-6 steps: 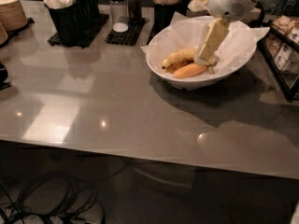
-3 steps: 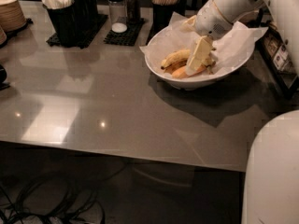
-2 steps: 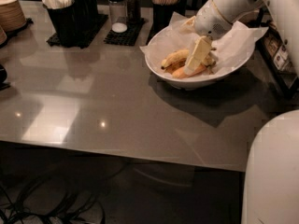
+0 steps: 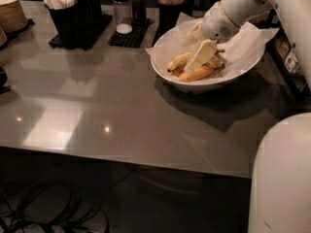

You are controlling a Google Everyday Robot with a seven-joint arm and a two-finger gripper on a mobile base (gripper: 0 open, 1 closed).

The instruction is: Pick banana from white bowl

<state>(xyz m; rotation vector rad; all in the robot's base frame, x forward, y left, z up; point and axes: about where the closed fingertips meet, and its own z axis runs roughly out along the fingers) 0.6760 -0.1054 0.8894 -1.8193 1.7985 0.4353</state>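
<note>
The task is judged to be at the grasp stage and not yet completed; the banana (image 4: 178, 61) is seen lying inside the white bowl (image 4: 209, 85), on the crinkled paper lining (image 4: 243, 47), and no lift clear of the bowl is shown; the bowl is stood on the far right part of the bench (image 4: 97, 110). The hand (image 4: 200, 57) is located low inside the bowl, directly over the fruit and just beside, or touching, the banana; contact cannot be confirmed. The hand is partly opened, and whether anything is held by it cannot be told. An orange oblong fruit (image 4: 197, 74) is lain along the near side of the banana, touching or almost touching it. The long axis of the banana is judged to run roughly across the view, from lower left to upper right; the left end is exposed, while the middle is covered by the hand; a yellow portion showing to the right of the hand may belong to it. Remaining steps are judged to be: a secure grip, then a lift out of the bowl.
</note>
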